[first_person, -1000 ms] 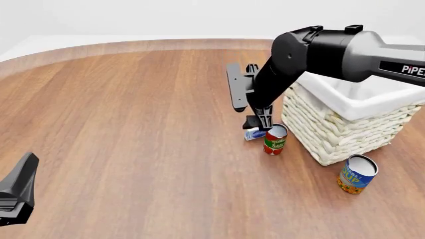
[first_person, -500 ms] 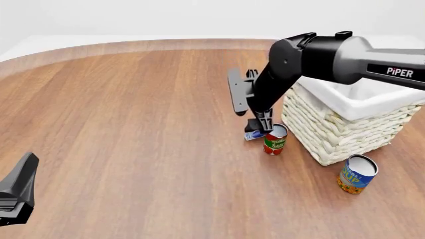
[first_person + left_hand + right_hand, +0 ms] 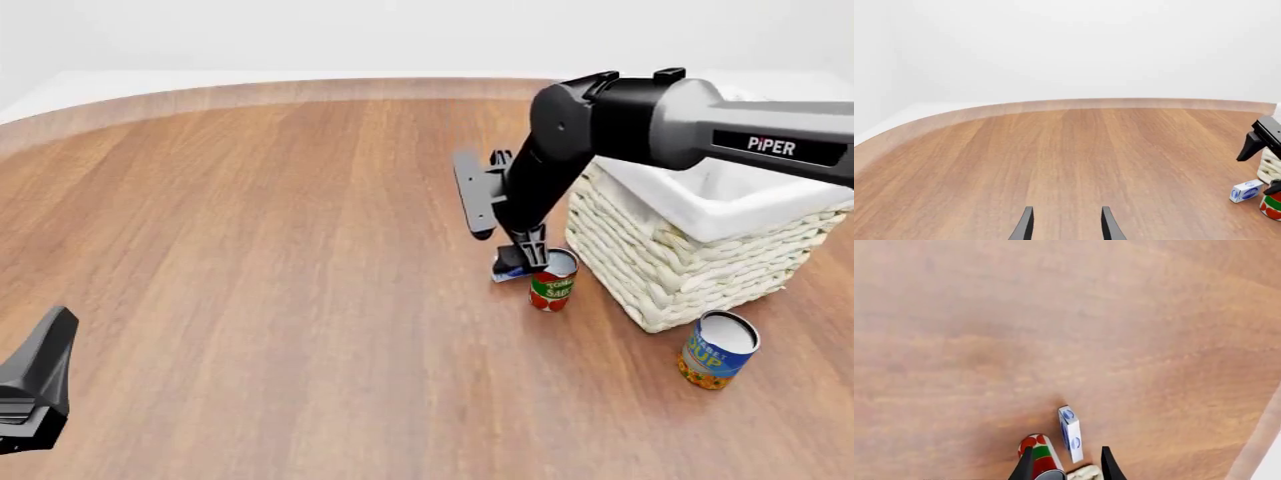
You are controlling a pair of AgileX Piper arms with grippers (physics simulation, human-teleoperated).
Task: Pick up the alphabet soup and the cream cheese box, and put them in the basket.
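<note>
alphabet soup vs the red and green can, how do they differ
The alphabet soup wears a blue and yellow-orange label; the tomato sauce can is red and green. The soup looks wider, the tomato sauce can slimmer. The soup stands apart near the basket's near corner; the tomato sauce can sits beside the cream cheese box, right under the right gripper. Both are upright on the table, outside the basket, with pale tops.

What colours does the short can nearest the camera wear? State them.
Blue and yellow-orange label, silver-white top; clearest in the front view.
</note>
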